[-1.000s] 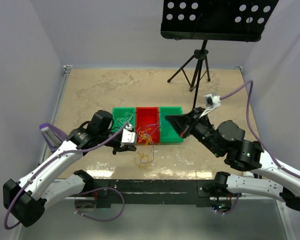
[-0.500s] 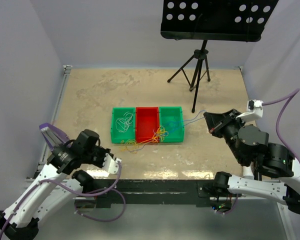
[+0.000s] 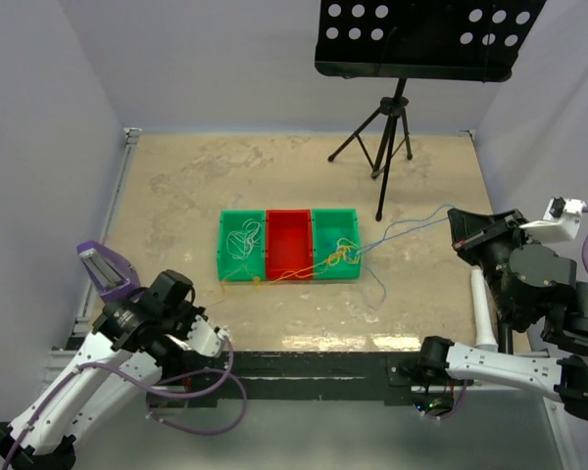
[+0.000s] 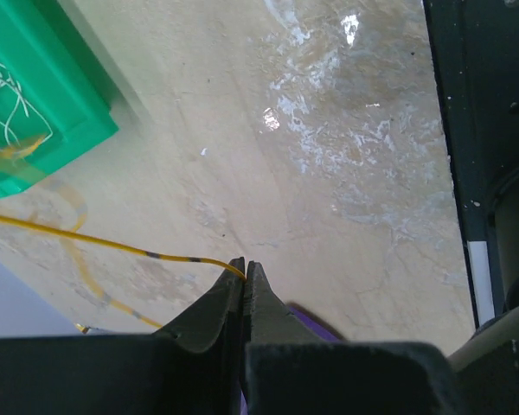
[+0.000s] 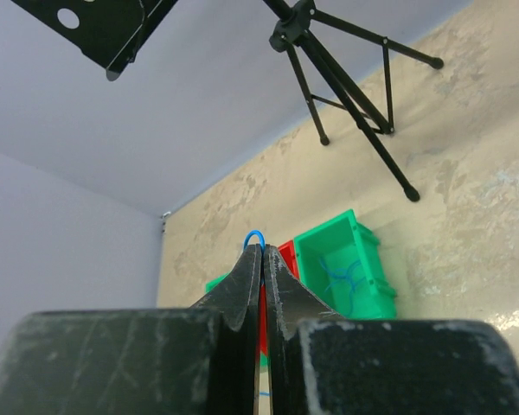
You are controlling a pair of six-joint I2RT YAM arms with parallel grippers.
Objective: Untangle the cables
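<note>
A knot of orange-yellow and pale blue cables (image 3: 343, 255) lies on the front rim of the right green bin (image 3: 333, 225). My left gripper (image 4: 245, 266) is shut on the end of an orange-yellow cable (image 4: 95, 243), which runs back toward the bins (image 3: 274, 278). It is low near the table's front left. My right gripper (image 3: 455, 219) is shut on a pale blue cable (image 3: 402, 230), drawn out to the right of the knot. A small loop of it shows above the fingertips (image 5: 255, 233). Whitish cables (image 3: 240, 238) lie in the left green bin.
Three bins stand in a row mid-table: green (image 3: 222, 257), red (image 3: 287, 235), green. More blue cable lies in the right green bin (image 5: 342, 281). A black music stand on a tripod (image 3: 392, 127) stands behind, one foot (image 3: 379, 217) close to the stretched blue cable.
Both arms have pulled away from the bins, left toward the front left, right toward the right. The cables are drawn out, and the knot has slid from the red bin's front to the right green bin's.
</note>
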